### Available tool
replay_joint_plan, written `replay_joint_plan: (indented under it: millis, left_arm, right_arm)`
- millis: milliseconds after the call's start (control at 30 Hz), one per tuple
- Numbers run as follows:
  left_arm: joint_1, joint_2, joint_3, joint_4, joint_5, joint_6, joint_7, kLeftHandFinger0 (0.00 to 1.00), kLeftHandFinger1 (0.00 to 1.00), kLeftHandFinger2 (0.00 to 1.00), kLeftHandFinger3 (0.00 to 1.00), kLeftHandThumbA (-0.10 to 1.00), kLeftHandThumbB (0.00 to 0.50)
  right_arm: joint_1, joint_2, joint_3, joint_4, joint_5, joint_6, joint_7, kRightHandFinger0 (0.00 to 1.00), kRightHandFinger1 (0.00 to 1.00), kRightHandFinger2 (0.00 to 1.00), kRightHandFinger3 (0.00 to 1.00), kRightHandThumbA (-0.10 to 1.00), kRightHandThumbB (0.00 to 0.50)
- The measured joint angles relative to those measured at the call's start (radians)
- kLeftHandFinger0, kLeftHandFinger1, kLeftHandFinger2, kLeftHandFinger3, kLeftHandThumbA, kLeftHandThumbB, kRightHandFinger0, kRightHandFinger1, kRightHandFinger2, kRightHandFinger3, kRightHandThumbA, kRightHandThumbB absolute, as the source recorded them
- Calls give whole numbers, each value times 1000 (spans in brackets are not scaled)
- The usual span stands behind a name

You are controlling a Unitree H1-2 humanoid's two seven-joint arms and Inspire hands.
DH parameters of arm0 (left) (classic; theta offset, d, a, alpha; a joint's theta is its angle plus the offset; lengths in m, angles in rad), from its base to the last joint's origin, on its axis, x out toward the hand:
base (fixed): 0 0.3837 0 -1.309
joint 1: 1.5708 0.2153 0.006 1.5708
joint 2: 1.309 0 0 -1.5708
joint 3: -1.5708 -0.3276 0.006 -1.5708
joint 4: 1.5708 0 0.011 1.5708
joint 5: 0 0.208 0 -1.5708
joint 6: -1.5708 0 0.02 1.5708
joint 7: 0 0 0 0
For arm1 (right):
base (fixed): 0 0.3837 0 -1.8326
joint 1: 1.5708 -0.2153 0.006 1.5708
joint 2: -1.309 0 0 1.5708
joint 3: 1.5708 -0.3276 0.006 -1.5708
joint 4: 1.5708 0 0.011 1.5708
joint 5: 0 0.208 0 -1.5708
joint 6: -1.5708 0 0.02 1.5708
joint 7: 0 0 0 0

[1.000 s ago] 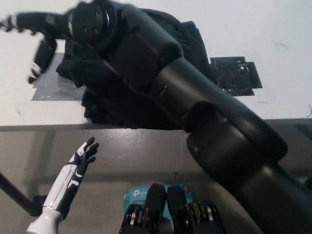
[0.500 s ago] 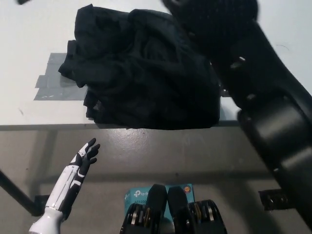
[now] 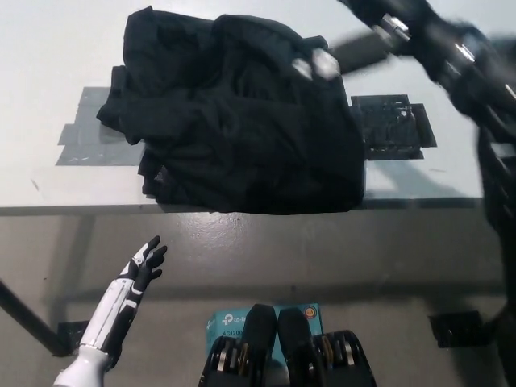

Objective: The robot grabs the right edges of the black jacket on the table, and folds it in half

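- Fingers spread, my left robot hand [image 3: 139, 270] hung empty below the surface's [image 3: 242, 205] near edge.
- The black jacket [image 3: 234, 121] lay bunched double on the surface, so the fold looked done.
- My right robot hand [image 3: 322, 63] was blurred above its far right side; grip unclear, open room rightward.

The jacket [image 3: 234, 121] lies on the table [image 3: 48, 48] at upper centre. My right hand [image 3: 387, 36] is upper right, above it. My left hand [image 3: 141, 266] sits lower left, before the table's edge.
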Motion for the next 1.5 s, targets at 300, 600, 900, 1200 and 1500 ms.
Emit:
replay_joint_plan:
  millis: [300,600,900,1200,1500]
  left_arm:
    - [-13,-1,10,44,-15,-7,0,1000,1000,1000,1000,1000,182]
    - [-66,-3,26,53,-47,-21,0,1000,1000,1000,1000,1000,181]
    - [-89,-5,50,53,-67,-31,0,1000,1000,1000,1000,1000,143]
    - [-27,-26,54,33,-77,-64,0,1000,1000,1000,1000,1000,177]
    - [-11,-33,62,33,-91,-73,1,1000,1000,1000,1000,1000,144]
  right_arm:
    - [466,70,-278,-333,127,-34,-85,1000,1000,1000,1000,1000,292]
    - [615,213,-340,-344,240,-168,-155,1000,1000,1000,1000,1000,285]
    - [672,259,-298,-98,243,-321,-215,1000,1000,1000,1000,1000,185]
    - [748,208,-228,64,235,-395,-247,1000,1000,1000,1000,1000,138]
    - [777,188,-158,100,229,-426,-274,1000,1000,1000,1000,1000,192]
